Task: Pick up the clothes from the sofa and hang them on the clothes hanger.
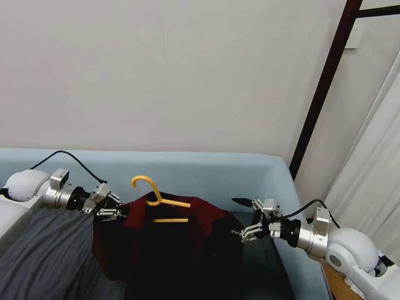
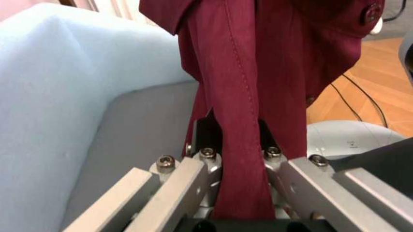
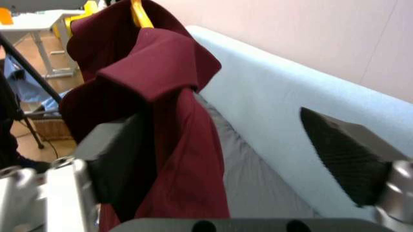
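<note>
Your left gripper point(image 1: 111, 207) is clamped on the maroon garment point(image 1: 187, 244), above the sofa's point(image 1: 206, 165) grey seat cushion point(image 1: 44, 250) toward its left end. In the left wrist view its fingers point(image 2: 205, 129) pinch a folded strip of the cloth between them. The garment hangs over the middle of the sofa seat on a yellow hanger point(image 1: 153, 195), whose hook curls up in front of the pale blue backrest. Your right gripper point(image 1: 248, 219) sits over the right end of the sofa, just beside the garment's other shoulder. Its jaws stand wide apart. In the right wrist view one dark pad point(image 3: 123, 159) lies against the hanging cloth and the other point(image 3: 342, 150) is out toward the backrest.

Behind the sofa you have a plain pale wall point(image 1: 156, 69). A dark post point(image 1: 319, 94) rises past the sofa's right end, with a white curtain point(image 1: 369, 162) beyond it. Wooden floor point(image 2: 361, 63) shows in front of the sofa.
</note>
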Available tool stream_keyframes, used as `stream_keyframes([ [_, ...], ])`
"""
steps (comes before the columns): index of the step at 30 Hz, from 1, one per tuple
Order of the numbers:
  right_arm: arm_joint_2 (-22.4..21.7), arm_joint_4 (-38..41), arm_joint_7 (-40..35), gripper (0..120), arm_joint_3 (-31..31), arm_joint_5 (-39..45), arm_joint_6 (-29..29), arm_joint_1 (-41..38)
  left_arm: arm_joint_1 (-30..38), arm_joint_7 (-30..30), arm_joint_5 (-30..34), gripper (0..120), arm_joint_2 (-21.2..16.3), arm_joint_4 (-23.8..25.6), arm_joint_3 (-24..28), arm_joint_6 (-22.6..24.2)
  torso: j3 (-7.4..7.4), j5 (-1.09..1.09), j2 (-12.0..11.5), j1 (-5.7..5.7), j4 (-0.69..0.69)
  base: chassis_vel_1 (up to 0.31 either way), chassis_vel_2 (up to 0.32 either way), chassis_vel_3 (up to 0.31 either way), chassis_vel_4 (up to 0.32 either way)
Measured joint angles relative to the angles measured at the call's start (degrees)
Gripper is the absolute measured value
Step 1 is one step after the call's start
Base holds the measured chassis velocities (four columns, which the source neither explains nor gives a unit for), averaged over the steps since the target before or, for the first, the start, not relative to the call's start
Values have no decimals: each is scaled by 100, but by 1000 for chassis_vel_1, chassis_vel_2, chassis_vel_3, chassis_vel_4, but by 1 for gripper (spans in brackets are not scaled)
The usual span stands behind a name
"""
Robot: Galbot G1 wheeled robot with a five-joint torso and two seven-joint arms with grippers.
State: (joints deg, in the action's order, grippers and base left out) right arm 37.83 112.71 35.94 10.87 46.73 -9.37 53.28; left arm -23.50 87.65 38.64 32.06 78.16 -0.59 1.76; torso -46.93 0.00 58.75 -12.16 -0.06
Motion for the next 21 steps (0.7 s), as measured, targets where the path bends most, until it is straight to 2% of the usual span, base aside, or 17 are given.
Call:
stream_keyframes([
  [2,-35,4,28,77,-46,-67,-25,-10,122,-2,-43,2,88,-23,144,0,0,0,0,0,-3,0,0,0,0],
  [3,-35,4,28,77,-46,-67,-25,-10,122,-2,-43,2,88,-23,144,0,0,0,0,0,-3,0,0,0,0],
  [4,-48,4,49,71,-99,-121,-41,-30,169,-2,-72,2,140,-19,209,1,0,0,0,0,-4,0,0,0,0],
  [6,-57,2,59,62,-214,-164,-66,-66,239,-2,-118,2,226,-3,311,14,0,1,0,0,-4,0,0,0,0],
  [7,-57,2,59,62,-214,-164,-66,-66,239,-2,-118,2,226,-3,311,14,0,1,0,0,-4,0,0,0,0],
  [9,-48,2,59,52,-301,-163,-77,-95,301,-2,-165,2,293,-4,393,18,0,0,0,0,-2,0,0,0,0],
  [12,-31,2,58,40,-411,1,-80,-157,390,-3,-229,2,399,-43,505,18,0,1,-1,0,-2,0,0,0,0],
  [13,-31,2,58,40,-411,1,-80,-157,390,-3,-229,2,399,-43,505,18,0,1,-1,0,-2,0,0,0,0],
  [16,-54,-2,116,25,-516,269,-83,-282,493,-5,-300,2,494,-109,630,13,0,1,0,0,-2,0,0,0,0],
  [18,-81,-24,170,20,-593,327,-92,-386,554,-5,-337,2,550,-140,714,4,0,0,0,0,-2,0,0,0,0],
  [21,-111,-37,195,19,-684,346,-103,-491,625,-5,-358,2,624,-162,791,-2,0,0,0,0,-2,0,0,0,0],
])
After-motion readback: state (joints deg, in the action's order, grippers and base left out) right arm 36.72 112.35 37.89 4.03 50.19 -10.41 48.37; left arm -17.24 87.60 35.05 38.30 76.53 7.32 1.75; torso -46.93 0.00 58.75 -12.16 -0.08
